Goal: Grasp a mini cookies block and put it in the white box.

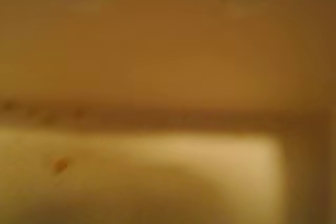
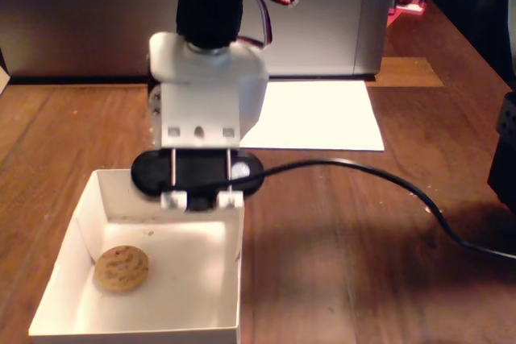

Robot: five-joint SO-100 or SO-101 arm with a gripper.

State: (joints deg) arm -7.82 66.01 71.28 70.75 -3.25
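Wrist view first: it's all blur. A pale cream area fills the lower part of the frame, which looks like the floor of the white box [image 1: 157, 171], with a brownish band across the middle and orange-brown haze above. There's one small orange-brown speck at lower left; I can't tell what it is. My claw's blurred fingertips show at the top edge.

Now the fixed view: my white wrist housing sits at centre frame above the far wall of the white box [image 2: 218, 296], which fills the lower left. The mini cookies block [image 2: 122, 268] lies flat on the box floor, toward its left side. My claw [image 2: 197, 198] points down over the box's far edge, well apart from the cookie; whether the fingers are spread or pressed together, I cannot tell. A sheet of paper [image 2: 322, 114] lies on the wooden table [image 2: 363, 263] behind, and a black cable [image 2: 403, 187] runs off to the right.
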